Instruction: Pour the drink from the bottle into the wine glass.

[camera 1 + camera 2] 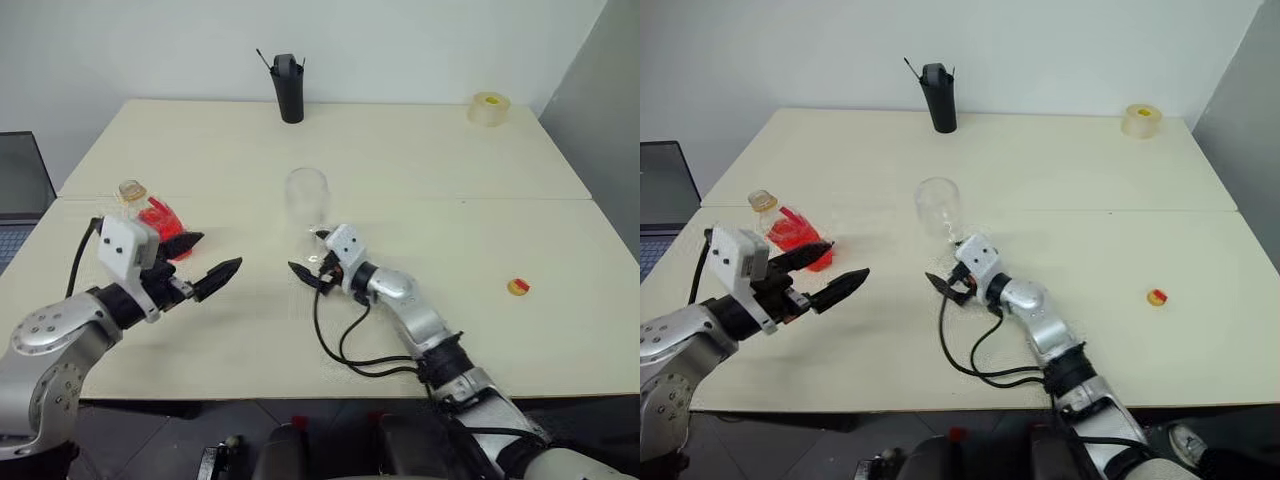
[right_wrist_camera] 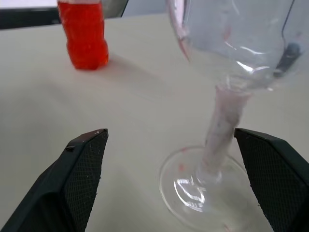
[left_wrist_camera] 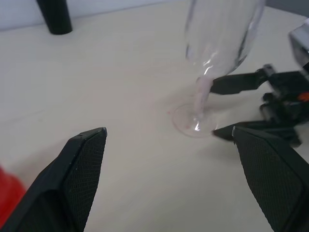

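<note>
Beige table, two arms over its near edge. The wine glass (image 1: 307, 205) stands upright mid-frame in the head views, bowl empty as far as I can see, only faint pink smears on stem and bowl in the right wrist view. Its foot (image 2: 205, 191) sits flat on the table.

Right gripper (image 1: 312, 266), centre of frame, just below the glass: fingers spread wide, one either side of the stem at foot level, gripping nothing. In the left wrist view its black fingers (image 3: 241, 83) flank the foot with visible gaps, so the glass stands free.

The bottle (image 1: 790, 227) sits at middle left of the head views, upright, full of the drink (image 2: 87, 36), bright red. No cap visible on its pale neck; I cannot be sure it is open. A small yellow-and-red disc (image 1: 517, 287) lies at lower right of the table, possibly the cap.

Left gripper (image 1: 830, 270), lower left of frame, just in front of the bottle: fingers parted fully, empty, tips pointing toward the glass. The upper finger overlaps the bottle's base in the head views; contact I cannot tell.

Background: tall black cup (image 1: 289, 88) at top centre, tape roll (image 1: 489, 108) at upper right.

Judgement: pouring not begun. Step in hand looks like the set-up, glass placed and let go, bottle not yet taken. Next move calls for the left gripper to swing onto the bottle's rounded body and close firmly on it, then carry it to the rim and tilt slowly. The right fingers might steady the stem; the glass looks top-heavy and easy to knock.
</note>
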You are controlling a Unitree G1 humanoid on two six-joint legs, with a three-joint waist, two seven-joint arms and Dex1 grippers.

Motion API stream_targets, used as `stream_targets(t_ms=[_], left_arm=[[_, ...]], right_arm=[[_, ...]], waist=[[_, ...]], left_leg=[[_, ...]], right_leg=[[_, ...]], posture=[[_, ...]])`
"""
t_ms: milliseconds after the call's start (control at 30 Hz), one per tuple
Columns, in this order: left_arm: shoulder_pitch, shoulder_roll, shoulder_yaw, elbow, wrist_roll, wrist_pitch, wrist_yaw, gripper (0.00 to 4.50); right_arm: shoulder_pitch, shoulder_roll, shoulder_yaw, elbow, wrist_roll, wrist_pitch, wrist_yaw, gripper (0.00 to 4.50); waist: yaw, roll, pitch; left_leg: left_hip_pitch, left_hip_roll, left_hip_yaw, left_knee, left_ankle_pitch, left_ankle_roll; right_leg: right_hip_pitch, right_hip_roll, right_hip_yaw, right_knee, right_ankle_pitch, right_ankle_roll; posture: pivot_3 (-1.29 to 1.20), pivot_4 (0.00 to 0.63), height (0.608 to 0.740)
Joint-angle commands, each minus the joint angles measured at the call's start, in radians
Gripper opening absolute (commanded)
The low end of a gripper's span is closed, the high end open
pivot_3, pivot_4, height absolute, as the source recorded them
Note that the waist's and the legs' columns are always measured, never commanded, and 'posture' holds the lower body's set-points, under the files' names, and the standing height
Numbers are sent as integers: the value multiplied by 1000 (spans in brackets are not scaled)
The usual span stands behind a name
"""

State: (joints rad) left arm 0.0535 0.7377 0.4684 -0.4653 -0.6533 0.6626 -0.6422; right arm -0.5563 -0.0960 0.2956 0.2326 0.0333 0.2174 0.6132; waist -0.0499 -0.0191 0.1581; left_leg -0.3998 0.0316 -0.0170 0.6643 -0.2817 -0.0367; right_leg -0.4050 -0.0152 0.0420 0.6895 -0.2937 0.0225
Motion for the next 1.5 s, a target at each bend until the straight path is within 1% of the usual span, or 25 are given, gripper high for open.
stream_targets(t_ms=[33,167,267,300,367,433,500,533,600,667,833,967,1167,1333,1500], left_arm=[[40,-36,54,-7,34,-65,31,4500],[66,-106,56,18,96,-139,96,4500],[49,-147,55,64,142,-191,151,4500],[42,-156,55,82,156,-206,165,4500],[31,-163,50,110,193,-242,188,4500],[0,-178,60,143,199,-263,217,4500],[-17,-176,50,176,230,-289,230,4500],[-25,-181,47,194,240,-297,239,4500],[-39,-193,38,234,261,-317,261,4500],[-53,-205,30,265,273,-332,274,4500],[-126,-221,15,347,305,-368,313,4500],[-226,-217,-24,462,335,-394,317,4500],[-341,-212,-67,611,369,-433,305,4500],[-385,-204,-91,646,393,-434,309,4500],[-452,-199,-108,744,423,-473,311,4500]], right_arm=[[31,-83,-14,-183,52,155,83,4463],[55,-212,-33,-330,102,283,162,4463],[29,-322,-68,-456,169,411,234,4463],[-1,-355,-96,-507,210,475,252,4463],[-75,-383,-170,-580,314,613,256,4463],[-183,-420,-244,-644,435,752,281,4463],[-273,-460,-285,-690,533,854,309,4463],[-315,-462,-304,-702,577,888,306,4463],[-407,-431,-353,-682,644,947,262,4463],[-474,-417,-366,-665,682,989,231,4463],[-590,-405,-319,-596,674,1024,161,4463],[-640,-401,-262,-549,638,994,134,4463],[-634,-426,-226,-555,638,960,150,4463],[-622,-449,-204,-568,623,946,147,4463],[-613,-455,-204,-575,620,942,135,4463]], waist=[[3,0,0],[4,0,0],[9,0,0],[12,0,1],[11,0,1],[11,1,2],[14,1,2],[16,0,2],[15,0,2],[16,-1,1],[19,-1,1],[20,-1,1],[20,-2,1],[19,-2,1],[20,-2,1]], left_leg=[[0,0,0,0,0,0],[0,0,0,0,0,0],[0,-1,0,0,0,0],[0,-1,0,0,0,0],[0,-1,0,0,0,0],[0,-1,0,0,0,0],[0,-1,0,0,0,0],[0,-1,0,0,0,1],[0,-1,-1,-1,0,1],[0,-1,-1,-1,0,1],[-1,-2,-1,-1,0,1],[-2,-2,-1,-1,0,1],[-2,-2,0,-1,0,1],[-2,-2,0,-1,0,1],[-2,-2,-1,-1,0,1]], right_leg=[[0,0,0,0,0,0],[0,0,0,0,0,0],[0,0,-1,-1,0,0],[1,0,-1,-1,0,0],[0,0,-1,-1,0,0],[0,1,-1,-1,0,0],[0,1,-2,-1,0,0],[0,1,-2,-1,0,0],[1,1,-2,-4,0,0],[1,0,-2,-4,0,0],[0,-2,-2,-3,0,0],[0,-2,-3,-3,0,0],[0,-2,-4,-3,0,0],[-1,-2,-3,-3,0,0],[-1,-2,-4,-2,0,0]], posture=[[0,150,740],[0,150,740],[0,150,740],[0,150,740],[0,150,740],[0,150,740],[0,150,740],[0,150,740],[0,150,740],[0,150,740],[0,150,740],[0,150,740],[0,150,740],[0,150,740],[0,150,740]])
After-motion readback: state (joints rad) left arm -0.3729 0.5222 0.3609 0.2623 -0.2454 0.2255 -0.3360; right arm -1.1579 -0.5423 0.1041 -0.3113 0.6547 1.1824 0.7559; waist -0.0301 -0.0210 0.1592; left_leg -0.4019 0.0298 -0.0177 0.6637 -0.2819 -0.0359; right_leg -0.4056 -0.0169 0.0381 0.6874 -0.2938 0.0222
